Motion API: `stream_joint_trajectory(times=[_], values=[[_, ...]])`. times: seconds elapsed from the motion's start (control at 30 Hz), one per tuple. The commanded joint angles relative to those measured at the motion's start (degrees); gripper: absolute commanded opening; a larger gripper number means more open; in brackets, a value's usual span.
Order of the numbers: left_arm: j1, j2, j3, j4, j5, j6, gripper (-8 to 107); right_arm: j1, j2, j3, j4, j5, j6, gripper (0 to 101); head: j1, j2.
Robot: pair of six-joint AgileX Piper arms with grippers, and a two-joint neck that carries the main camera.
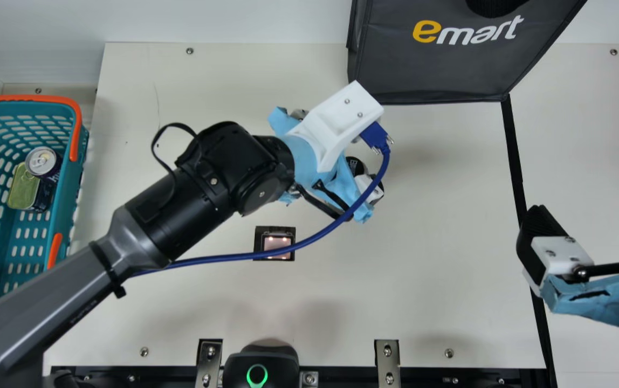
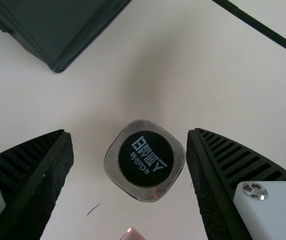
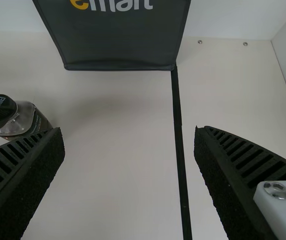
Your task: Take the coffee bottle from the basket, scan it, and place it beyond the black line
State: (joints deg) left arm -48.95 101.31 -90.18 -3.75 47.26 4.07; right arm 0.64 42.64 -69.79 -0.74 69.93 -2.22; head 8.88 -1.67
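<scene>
The squarish, round-cornered coffee bottle [image 2: 145, 190], clear-shouldered with a flat black cap, stands on the smooth cream table [image 1: 439, 242], between its far and near edges. The left gripper [image 1: 301, 156] has its ribbed fingers apart around it; the right gripper [image 1: 590, 218], toward the right edge, gapes with nothing between.

The basket [image 1: 5, 242] looks like smooth, perforated plastic, its handle [image 1: 78, 124] slightly shiny; inside, the upright can [image 1: 41, 161] has a bright metal top. The bench [image 1: 439, 242] is smooth, with a soft sheen. The bag [image 1: 428, 70] looks like matt, coated cloth. The coffee bottle [image 3: 28, 112] appears clear and glossy. Wrinkled, cloth-like wrapping [image 1: 303, 156] meets a smooth, matt plastic mount [image 1: 336, 121]. The brackets [image 1: 210, 358] are dull metal, the cable [image 1: 315, 237] smooth.
</scene>
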Motion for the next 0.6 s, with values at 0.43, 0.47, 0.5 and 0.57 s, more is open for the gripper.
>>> stream_joint_trajectory(times=[0.43,0.47,0.5,0.57], values=[[3.82,-6.0,3.7,3.63,-0.16,-4.8,90,0.0,0.0,0.0,0.0,0.0,0.0,91,-0.96,0.09],[4.22,-6.54,4.14,3.83,-0.33,-5.16,90,0.0,0.0,0.0,0.0,0.0,0.0,91,-0.96,0.09],[4.74,-7.07,4.56,3.96,-0.48,-5.38,90,0.0,0.0,0.0,0.0,0.0,0.0,91,-0.96,0.09],[5.8,-8.25,5.54,4.27,-0.79,-5.84,90,0.0,0.0,0.0,0.0,0.0,0.0,91,-0.96,0.09]])
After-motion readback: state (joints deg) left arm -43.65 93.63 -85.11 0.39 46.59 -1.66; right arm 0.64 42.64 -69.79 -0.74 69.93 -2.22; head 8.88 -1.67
